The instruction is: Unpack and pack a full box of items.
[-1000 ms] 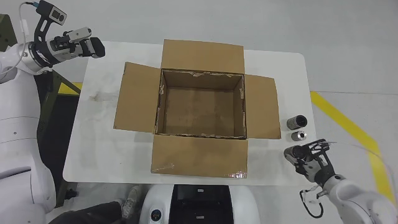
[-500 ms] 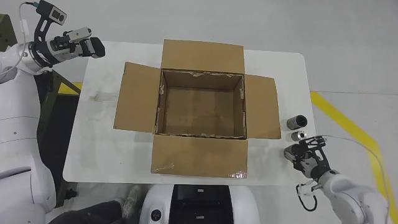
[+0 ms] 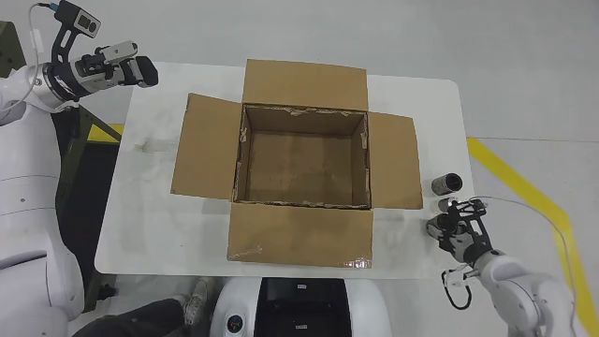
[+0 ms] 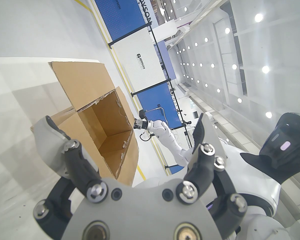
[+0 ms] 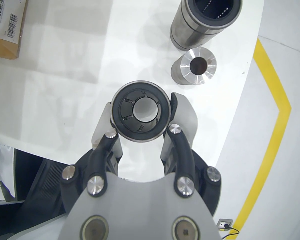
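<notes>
**Box emptied, right jaws on a bearing out past the flap**

We start out left of the cardboard box (image 3: 298,232). The left jaws hang beyond its far-left corner, well apart from it, off the corner of the surface (image 3: 150,197). They are spread wide with nothing between them, so that arm looks idle.

On to the box itself: all four flaps are folded out and the floor is bare. My read is that the unpacking half is finished, or down to its last piece.

Now right of the box, past its right flap, three metal parts stand in a short row. Farthest back is the tall bearing (image 5: 202,16). The aluminium sleeve (image 5: 194,69) is just beside it, and both look upright with their open ends up.

Nearest the robot is the other bearing (image 5: 120,108), and here is the action. The right jaws are pinching it, one pad on either side of its outer wall. It is a long cylinder with its axis vertical and its bore pointing straight up at the wrist, and the white surface shows through the hole. I can't tell whether its base is resting on the surface or riding just above it.

So this is either the last set-down or the first pick of the repack. A set-down calls for spreading the jaws and backing straight up. A pick calls for lifting it level, staying clear of the sleeve close by, then swinging left over the flap and lowering it to the box floor, bore up
</notes>
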